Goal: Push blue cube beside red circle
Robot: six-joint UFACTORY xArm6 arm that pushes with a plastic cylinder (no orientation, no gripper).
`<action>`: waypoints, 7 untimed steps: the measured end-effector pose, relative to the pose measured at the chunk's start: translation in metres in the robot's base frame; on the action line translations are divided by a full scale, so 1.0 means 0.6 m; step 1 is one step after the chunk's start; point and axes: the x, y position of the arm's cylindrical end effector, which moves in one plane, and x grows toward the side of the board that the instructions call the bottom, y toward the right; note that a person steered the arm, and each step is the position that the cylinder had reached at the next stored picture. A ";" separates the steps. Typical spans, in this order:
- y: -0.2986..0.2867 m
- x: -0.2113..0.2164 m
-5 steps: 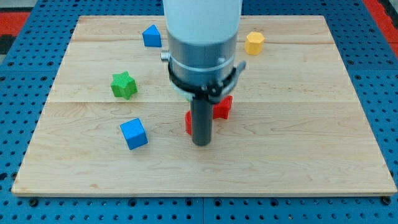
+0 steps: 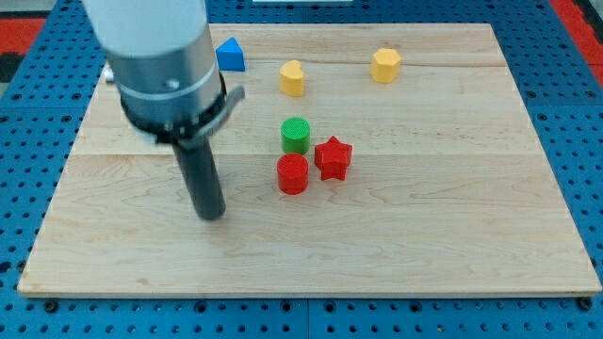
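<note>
The blue cube cannot be seen anywhere; the arm's grey body covers the board's left part, so its place cannot be told. The red circle [image 2: 293,174] lies to the view's right of my tip [image 2: 211,215], apart from it, with bare wood between. Touching the circle are a green cylinder [image 2: 296,135] above and a red star [image 2: 333,157] beside. Farther up sit a blue triangular block [image 2: 230,55], partly hidden, and two yellow blocks [image 2: 293,77] [image 2: 385,65]. My tip, a plain rod, holds nothing.
</note>
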 end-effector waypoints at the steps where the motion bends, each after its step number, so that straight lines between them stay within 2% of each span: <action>1: -0.061 -0.006; 2: -0.065 -0.069; 3: -0.023 -0.074; 4: -0.038 -0.076; 5: -0.116 -0.103; 7: -0.006 -0.119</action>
